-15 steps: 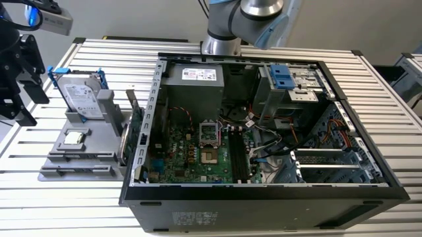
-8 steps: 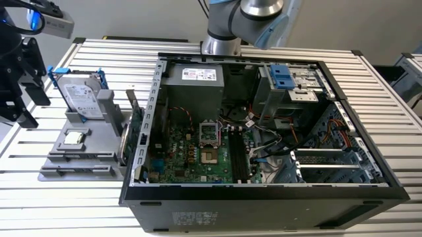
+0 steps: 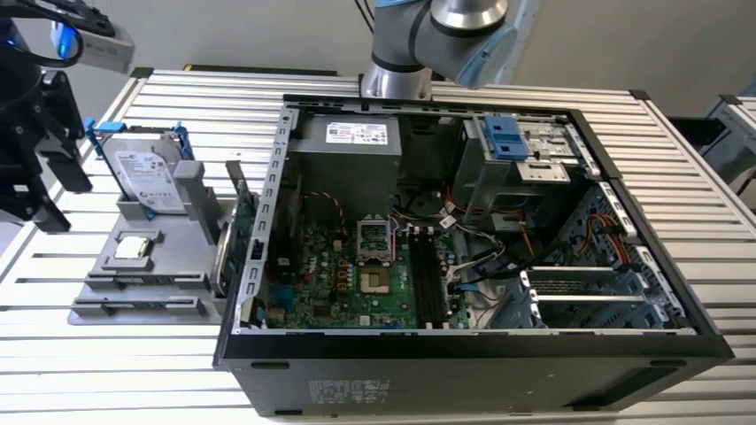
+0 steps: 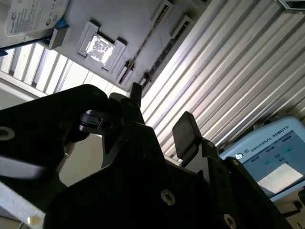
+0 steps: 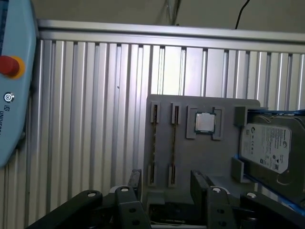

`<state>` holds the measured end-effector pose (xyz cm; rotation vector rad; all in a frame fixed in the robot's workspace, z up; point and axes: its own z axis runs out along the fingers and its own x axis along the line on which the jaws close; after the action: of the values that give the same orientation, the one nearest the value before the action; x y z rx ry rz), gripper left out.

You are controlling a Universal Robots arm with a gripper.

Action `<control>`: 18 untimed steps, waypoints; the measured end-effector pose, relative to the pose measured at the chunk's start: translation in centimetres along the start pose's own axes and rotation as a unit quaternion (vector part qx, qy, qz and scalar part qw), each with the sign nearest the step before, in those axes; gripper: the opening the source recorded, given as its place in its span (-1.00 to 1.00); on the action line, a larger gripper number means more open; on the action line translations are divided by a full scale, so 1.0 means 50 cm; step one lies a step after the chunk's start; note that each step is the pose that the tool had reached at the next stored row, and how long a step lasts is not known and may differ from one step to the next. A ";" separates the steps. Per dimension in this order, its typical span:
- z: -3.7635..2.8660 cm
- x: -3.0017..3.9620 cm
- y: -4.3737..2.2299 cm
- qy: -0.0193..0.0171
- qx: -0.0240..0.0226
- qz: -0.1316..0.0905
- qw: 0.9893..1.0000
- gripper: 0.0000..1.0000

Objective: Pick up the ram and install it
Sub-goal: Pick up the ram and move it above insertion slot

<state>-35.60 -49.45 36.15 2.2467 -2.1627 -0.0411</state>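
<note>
While the pincer [image 5: 167, 187] gapes, the ram [image 5: 174, 143] sits near a labelled drive [image 5: 267, 148].

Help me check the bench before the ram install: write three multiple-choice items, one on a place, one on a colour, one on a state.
1. Where is the drive? A on the floor; B on the tray, at the exterior view's left of the case; C on the arm.
2. What colour is the drive's frame? A red; B blue; C yellow.
3. How is the hand? A shut on a part; B open, empty; C shut on a cable.
Answers: 1 B, it stands on the grey tray beside the case. 2 B, the frame is blue. 3 B, in the first wrist view its fingers stand apart with nothing between.
</note>
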 end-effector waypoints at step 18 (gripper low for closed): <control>0.023 0.000 -0.001 0.000 0.000 0.000 1.000 1.00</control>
<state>-35.60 -49.45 35.00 2.2466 -2.1628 -0.0411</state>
